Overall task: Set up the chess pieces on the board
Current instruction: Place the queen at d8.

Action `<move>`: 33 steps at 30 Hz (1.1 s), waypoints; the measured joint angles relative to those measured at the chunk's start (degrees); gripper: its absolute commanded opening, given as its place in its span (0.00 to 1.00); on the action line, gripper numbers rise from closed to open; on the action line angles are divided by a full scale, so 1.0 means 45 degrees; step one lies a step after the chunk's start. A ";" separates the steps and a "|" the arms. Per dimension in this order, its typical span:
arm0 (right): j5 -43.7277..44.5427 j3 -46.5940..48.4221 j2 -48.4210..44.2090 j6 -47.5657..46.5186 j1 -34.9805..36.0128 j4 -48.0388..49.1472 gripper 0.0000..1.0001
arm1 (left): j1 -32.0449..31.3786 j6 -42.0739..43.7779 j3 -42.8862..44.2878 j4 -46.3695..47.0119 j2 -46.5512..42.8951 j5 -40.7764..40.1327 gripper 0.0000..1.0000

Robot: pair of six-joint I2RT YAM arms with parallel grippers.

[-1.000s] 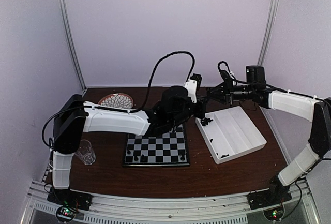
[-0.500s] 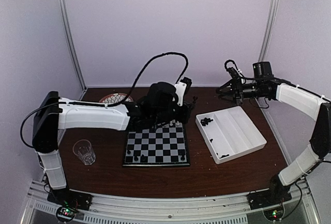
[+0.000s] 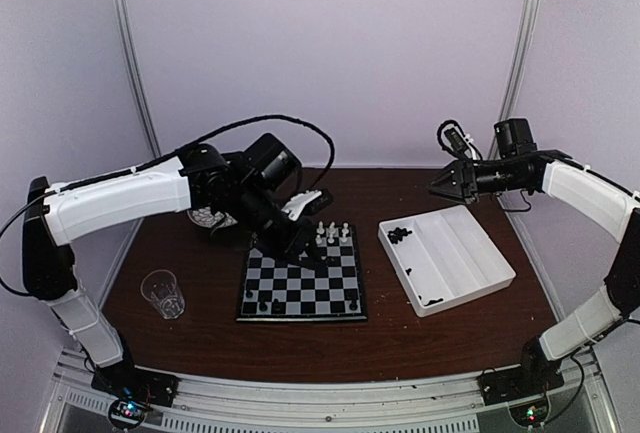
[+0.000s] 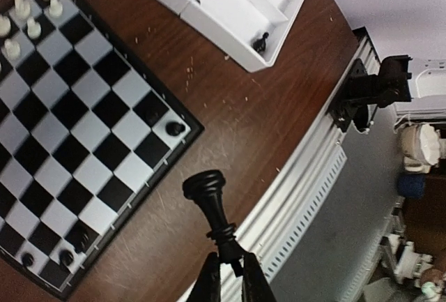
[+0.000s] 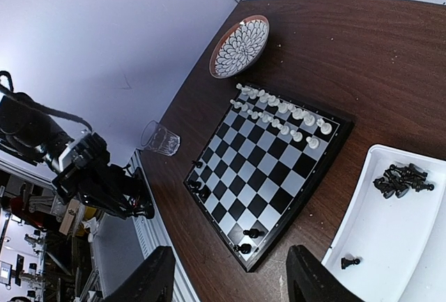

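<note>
The board lies mid-table with a cluster of white chess pieces at its far right corner and a few black ones along its near row. My left gripper hangs over the board, shut on the top of a black chess piece whose base points away from its fingers. In the left wrist view this piece shows over bare table beside the board's corner. My right gripper stands open and empty above the far end of the white tray. More black pieces lie in the tray.
A patterned plate sits at the far left, partly behind the left arm. A clear glass stands left of the board. A single black pawn lies at the tray's near end. A metal rail runs along the table's front edge.
The two grippers were close together behind the tray. The right one has opened and drawn back to the right; the left arm has swung left over the board with the black piece.
</note>
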 measured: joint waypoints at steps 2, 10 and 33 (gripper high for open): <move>0.0010 -0.0024 0.0000 0.0005 0.0000 0.0019 0.58 | 0.0321 -0.0685 -0.0325 -0.0631 -0.0282 0.0753 0.00; 0.0044 -0.0505 -0.0267 0.0155 0.0000 0.0427 0.60 | 0.1564 -0.1739 -0.0583 -0.3322 -0.0335 0.2798 0.00; -0.0204 -0.1292 -0.0986 0.1175 0.0000 0.1715 0.60 | 0.2127 -0.0112 0.0656 -0.5081 0.3283 0.2395 0.00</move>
